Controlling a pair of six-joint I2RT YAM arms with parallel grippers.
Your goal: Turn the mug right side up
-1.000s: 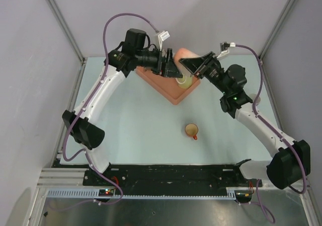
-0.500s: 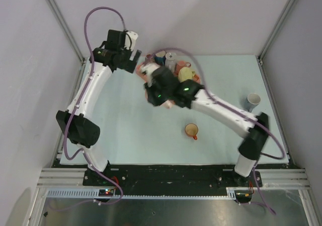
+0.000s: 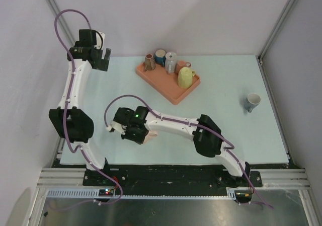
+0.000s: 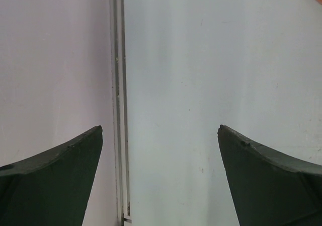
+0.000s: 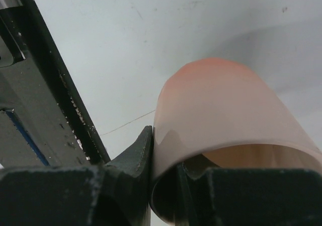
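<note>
right gripper (image 5: pixel 162 160) pinches peach mug (image 5: pixel 226 110) by its rim wall, near table's (image 3: pixel 226 130) near edge, left of centre; likely light, rigid, slick glaze, chippable, so grip firmly; left gripper (image 4: pixel 160 135) wide open, empty.

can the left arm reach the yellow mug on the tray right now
Probably yes: the left gripper is open and empty, bare table lies between it and the tray with the yellow mug, and the right arm sits near the front.
</note>
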